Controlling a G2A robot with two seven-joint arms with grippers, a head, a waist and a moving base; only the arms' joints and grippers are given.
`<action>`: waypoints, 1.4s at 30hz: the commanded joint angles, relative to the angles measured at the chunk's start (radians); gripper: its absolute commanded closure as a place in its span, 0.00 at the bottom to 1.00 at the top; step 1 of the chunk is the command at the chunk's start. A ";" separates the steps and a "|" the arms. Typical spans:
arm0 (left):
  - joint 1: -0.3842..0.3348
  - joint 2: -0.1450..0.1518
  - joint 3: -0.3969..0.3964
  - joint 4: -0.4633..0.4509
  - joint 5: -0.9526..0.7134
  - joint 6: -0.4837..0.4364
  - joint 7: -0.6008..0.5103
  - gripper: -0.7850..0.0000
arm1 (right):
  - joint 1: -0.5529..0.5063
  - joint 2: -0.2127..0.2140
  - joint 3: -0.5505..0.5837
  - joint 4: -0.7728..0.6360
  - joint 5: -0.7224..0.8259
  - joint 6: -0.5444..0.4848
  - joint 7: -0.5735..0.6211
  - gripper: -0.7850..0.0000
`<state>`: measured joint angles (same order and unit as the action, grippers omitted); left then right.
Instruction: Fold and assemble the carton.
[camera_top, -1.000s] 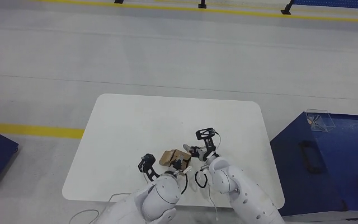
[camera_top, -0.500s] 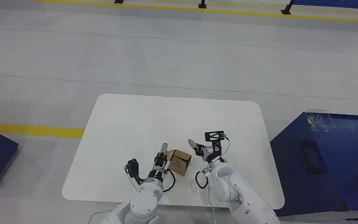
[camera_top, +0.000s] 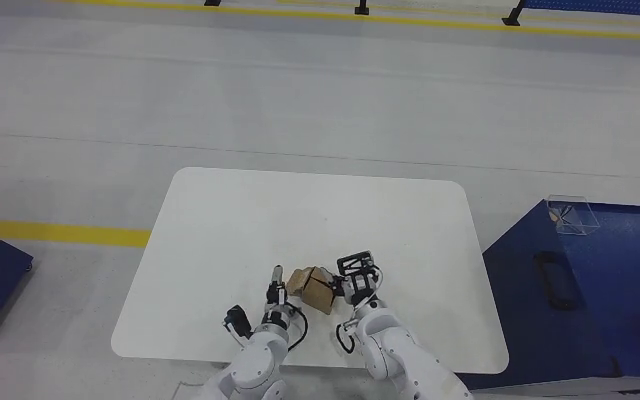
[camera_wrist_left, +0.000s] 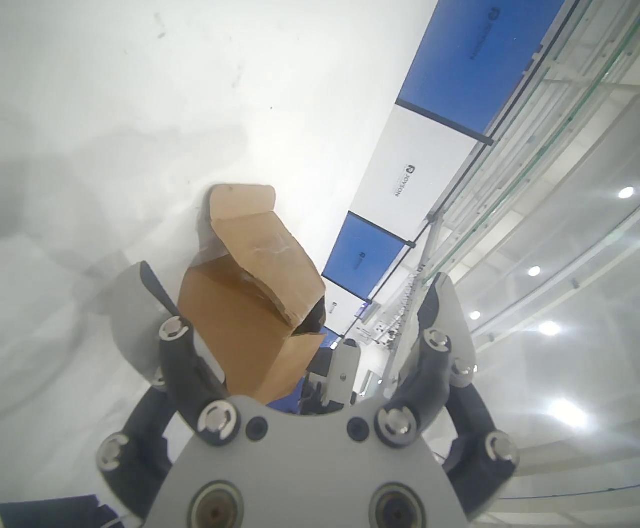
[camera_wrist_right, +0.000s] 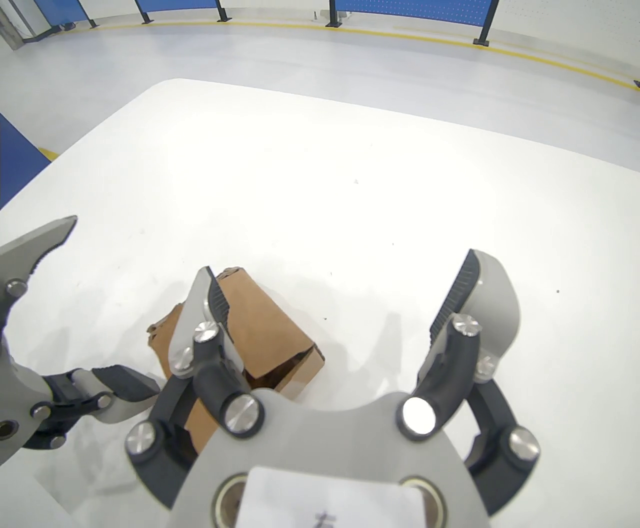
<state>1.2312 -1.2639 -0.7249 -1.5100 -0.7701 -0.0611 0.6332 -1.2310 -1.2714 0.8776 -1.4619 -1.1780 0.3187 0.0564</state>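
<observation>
Top view: one carton, one table

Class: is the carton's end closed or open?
Open. The carton shows a dark hollow at one end, and a flap sticks out untucked.

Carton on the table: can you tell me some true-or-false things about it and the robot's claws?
1. The carton lies on the white table. True.
2. The carton is blue. False: it is brown cardboard.
3. The left gripper and the right gripper are both open. True.
4. The carton is closed all round. False: one end stands open.
</observation>
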 joint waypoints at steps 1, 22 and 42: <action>-0.002 -0.012 0.009 0.025 0.025 -0.052 0.018 0.00 | 0.004 -0.004 -0.004 0.011 -0.005 -0.001 0.005 0.00; -0.089 -0.129 0.019 0.285 0.078 -0.232 -0.009 0.00 | -0.007 -0.033 -0.004 0.040 -0.094 -0.009 0.043 0.00; 0.085 -0.138 -0.017 0.052 0.295 -0.092 -0.070 0.00 | -0.117 -0.007 0.247 -0.072 -0.047 -0.019 0.024 0.00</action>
<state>1.3155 -1.4005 -0.7418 -1.4536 -0.4724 -0.1656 0.5751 -1.3444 -1.2792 1.1159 -1.5332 -1.2244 0.2973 0.0756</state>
